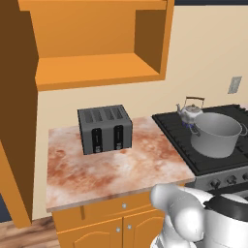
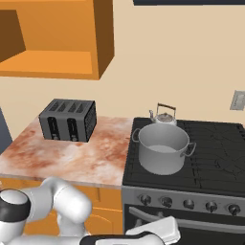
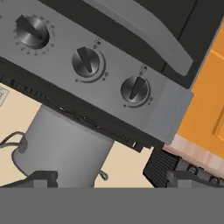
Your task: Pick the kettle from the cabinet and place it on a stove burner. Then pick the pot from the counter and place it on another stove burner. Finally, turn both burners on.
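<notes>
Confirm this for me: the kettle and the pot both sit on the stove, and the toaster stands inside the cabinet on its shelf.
Not quite. The kettle and the pot do sit on the stove, but the toaster stands on the counter, below the cabinet. The left base view shows it.

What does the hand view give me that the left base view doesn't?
Hand view alone: a close, rolled look at the stove's front knobs, three of them with pointers readable, the oven handle beside them, and the gripper with its jaws wide apart and nothing between them.

Left base view alone: the whole toaster on the counter, the open cabinet with a bare shelf, and a wall outlet.

Both: the pot on the cooktop's front left grate and the kettle just behind it.
</notes>
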